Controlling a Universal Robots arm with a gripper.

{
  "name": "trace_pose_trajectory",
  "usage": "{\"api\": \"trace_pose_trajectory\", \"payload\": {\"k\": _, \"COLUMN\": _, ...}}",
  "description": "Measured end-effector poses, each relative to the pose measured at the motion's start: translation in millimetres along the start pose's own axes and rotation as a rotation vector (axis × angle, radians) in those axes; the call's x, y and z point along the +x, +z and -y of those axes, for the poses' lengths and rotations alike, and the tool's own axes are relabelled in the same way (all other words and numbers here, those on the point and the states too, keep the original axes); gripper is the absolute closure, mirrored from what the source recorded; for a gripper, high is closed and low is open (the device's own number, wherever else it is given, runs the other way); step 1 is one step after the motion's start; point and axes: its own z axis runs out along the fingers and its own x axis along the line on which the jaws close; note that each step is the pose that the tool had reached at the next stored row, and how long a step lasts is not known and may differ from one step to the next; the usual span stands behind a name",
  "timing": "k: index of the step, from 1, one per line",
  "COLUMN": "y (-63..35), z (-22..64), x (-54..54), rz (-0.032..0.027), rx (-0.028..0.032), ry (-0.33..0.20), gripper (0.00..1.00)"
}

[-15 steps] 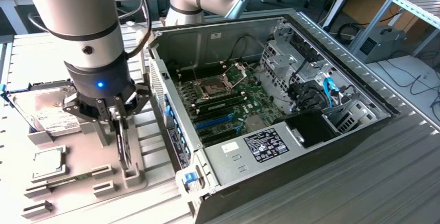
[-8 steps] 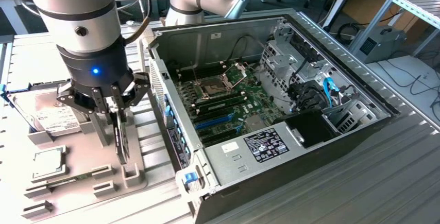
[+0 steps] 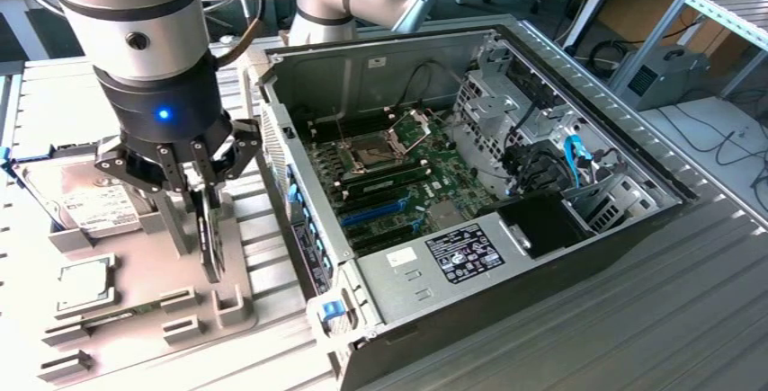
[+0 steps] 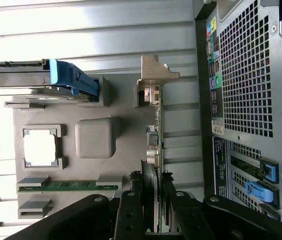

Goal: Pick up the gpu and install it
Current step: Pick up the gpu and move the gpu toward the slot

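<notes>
The gpu point(image 4: 154, 145), a thin dark card, stands on edge over the grey parts tray point(image 4: 126, 130), and its silver bracket point(image 4: 156, 74) sits at the end away from me. My gripper point(image 4: 152, 212) is shut on it, with one finger point(image 4: 130, 210) pressed against each face. In the exterior view the gripper point(image 3: 200, 243) hangs straight down over the tray point(image 3: 240, 297), to the exterior view's left of the open computer case point(image 3: 397, 54). The gpu point(image 3: 214, 247) shows there as a dark strip between the fingers. I cannot tell whether its lower edge still rests in the tray's holder.
On the tray lie a hard drive point(image 3: 90, 202) with a white label, a square processor chip point(image 3: 84, 279) and a memory stick point(image 3: 120, 312). The case's motherboard shows blue slots point(image 3: 372, 213) and an open socket point(image 3: 366, 153). The case's perforated rear wall point(image 4: 250, 75) stands close beside the gpu.
</notes>
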Motion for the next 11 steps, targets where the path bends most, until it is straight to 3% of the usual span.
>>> {"api": "trace_pose_trajectory", "payload": {"k": 11, "y": -10.9, "z": -0.2, "x": -0.2, "rz": 0.0001, "rx": -0.0001, "ry": 0.0, "gripper": 0.74}}
